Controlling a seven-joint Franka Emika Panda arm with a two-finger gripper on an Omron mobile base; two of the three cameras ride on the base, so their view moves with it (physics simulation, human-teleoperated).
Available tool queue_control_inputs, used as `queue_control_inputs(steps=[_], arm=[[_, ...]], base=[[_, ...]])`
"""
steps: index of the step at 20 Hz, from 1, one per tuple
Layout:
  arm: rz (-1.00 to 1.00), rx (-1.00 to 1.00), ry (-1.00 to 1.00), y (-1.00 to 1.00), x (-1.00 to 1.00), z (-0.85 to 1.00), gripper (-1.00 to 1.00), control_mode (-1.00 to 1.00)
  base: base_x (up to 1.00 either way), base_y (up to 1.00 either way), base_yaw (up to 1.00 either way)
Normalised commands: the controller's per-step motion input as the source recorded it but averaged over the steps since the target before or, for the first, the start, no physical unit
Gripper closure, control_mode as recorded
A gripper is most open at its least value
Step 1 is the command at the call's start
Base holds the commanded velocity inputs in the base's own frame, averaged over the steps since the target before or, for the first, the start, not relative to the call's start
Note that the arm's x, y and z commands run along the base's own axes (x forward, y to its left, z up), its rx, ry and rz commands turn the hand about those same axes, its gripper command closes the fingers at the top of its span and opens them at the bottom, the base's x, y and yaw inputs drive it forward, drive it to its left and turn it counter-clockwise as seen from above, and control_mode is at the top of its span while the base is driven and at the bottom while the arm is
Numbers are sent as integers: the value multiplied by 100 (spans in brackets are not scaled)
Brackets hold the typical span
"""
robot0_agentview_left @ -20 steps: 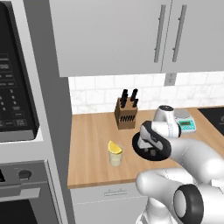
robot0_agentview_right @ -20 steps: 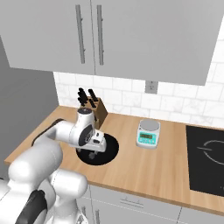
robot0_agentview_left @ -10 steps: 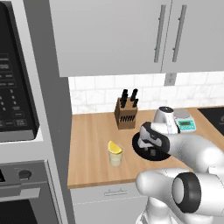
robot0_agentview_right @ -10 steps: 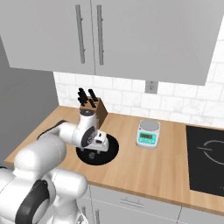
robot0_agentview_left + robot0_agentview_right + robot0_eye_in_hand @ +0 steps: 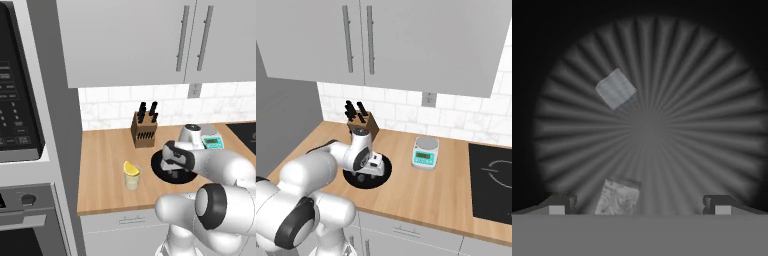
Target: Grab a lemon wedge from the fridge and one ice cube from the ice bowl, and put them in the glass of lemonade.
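Wood-toned and wide, the table [image 5: 105, 165] is carrying everything I am working with, so I am keeping the base parked square to it. The ice bowl [image 5: 384, 175] is sitting on it in front of the knife block [image 5: 367, 123], black, round and shallow, ribbed inside like a fan in the hand view. That low rim is why I am bringing the hand [image 5: 639, 209] straight down into it, with nothing to climb over. The hand is standing fully spread and holding nothing, its two tips flanking the bowl floor.

The glass of lemonade [image 5: 132, 181] is waiting on the table just to the left of the bowl, close enough for a short carry. The lemon wedge [image 5: 131, 168] is already perching on its rim, bright yellow, so I judge the ice to be what is left.

Two ice cubes are lying in the bowl: one ice cube [image 5: 618, 197], pale and mottled, is sitting near the left tip, seemingly between the tips, though its lower edge is cut off. The other cube [image 5: 615, 88], smoother and grey, is lying farther off.
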Motion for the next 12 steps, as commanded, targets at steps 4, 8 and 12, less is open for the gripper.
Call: queue_control_inputs(steps=[4,8,12], arm=[[0,0,0,-16,-1,0,-100,-100],[0,0,0,-11,0,-4,-100,-100],[0,0,0,7,0,-1,-100,-100]], base=[[0,0,0],[0,0,0],[0,0,0]])
